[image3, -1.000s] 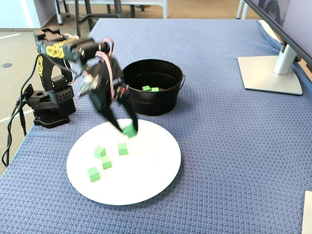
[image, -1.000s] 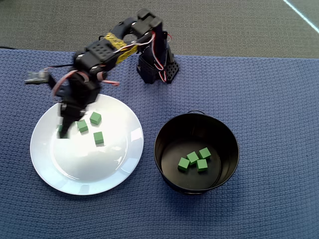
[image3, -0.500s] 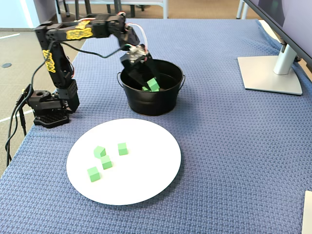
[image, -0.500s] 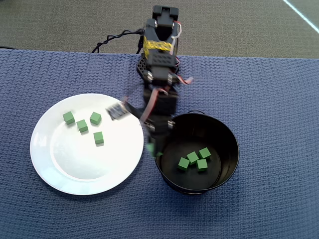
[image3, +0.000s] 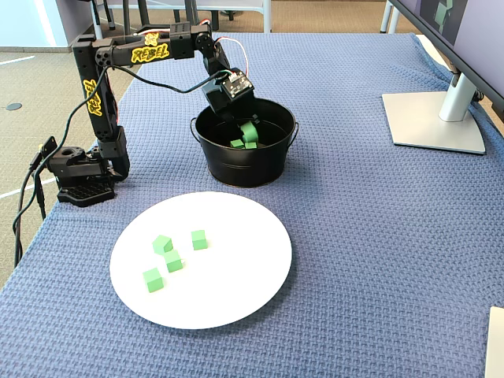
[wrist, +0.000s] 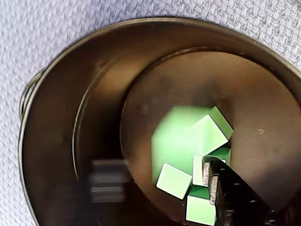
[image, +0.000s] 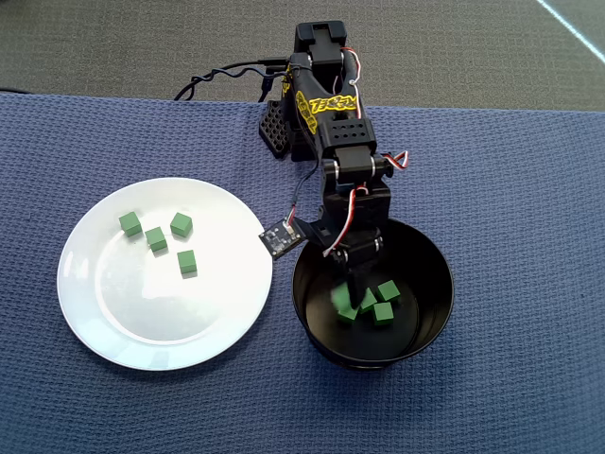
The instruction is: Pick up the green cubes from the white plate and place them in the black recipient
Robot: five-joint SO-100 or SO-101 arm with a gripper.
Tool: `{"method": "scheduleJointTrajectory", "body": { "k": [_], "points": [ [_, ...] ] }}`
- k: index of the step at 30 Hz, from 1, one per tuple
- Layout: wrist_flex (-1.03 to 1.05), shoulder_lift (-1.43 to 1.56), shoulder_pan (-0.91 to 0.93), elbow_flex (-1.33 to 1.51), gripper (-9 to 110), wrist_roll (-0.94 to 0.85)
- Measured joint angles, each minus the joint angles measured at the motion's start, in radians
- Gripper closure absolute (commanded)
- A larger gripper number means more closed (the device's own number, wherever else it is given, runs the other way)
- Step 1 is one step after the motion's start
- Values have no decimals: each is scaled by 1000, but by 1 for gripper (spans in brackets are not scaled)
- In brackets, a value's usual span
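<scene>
White plate (image3: 236,291) sits nearest in the fixed view, just in front of the black recipient (image3: 260,169). Four green cubes (image3: 164,244) cluster on the plate's upper half in the overhead view (image: 180,225). Gripper (image3: 247,131) is inside the recipient's mouth, above the loose cubes on its floor (image: 385,303). A cube (wrist: 188,136) sits large and blurred at the fingers (wrist: 214,183); can't tell if it's clamped.

A black arm (image3: 98,87) with yellow lettering, red and white wires, and a perforated black base (image3: 79,169).
</scene>
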Motion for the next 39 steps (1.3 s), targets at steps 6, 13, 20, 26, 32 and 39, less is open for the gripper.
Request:
{"method": "scheduleJointTrajectory", "body": {
  "k": [6, 13, 20, 26, 32, 39],
  "points": [
    [20, 0, 35, -31, 72, -48],
    [137, 38, 224, -241, 75, -160],
    [75, 58, 563, -229, 70, -179],
    [-74, -21, 699, -25, 68, -210],
    [-175, -87, 716, 130, 69, -245],
    [-187, -107, 681, 206, 69, -288]
  ]
}}
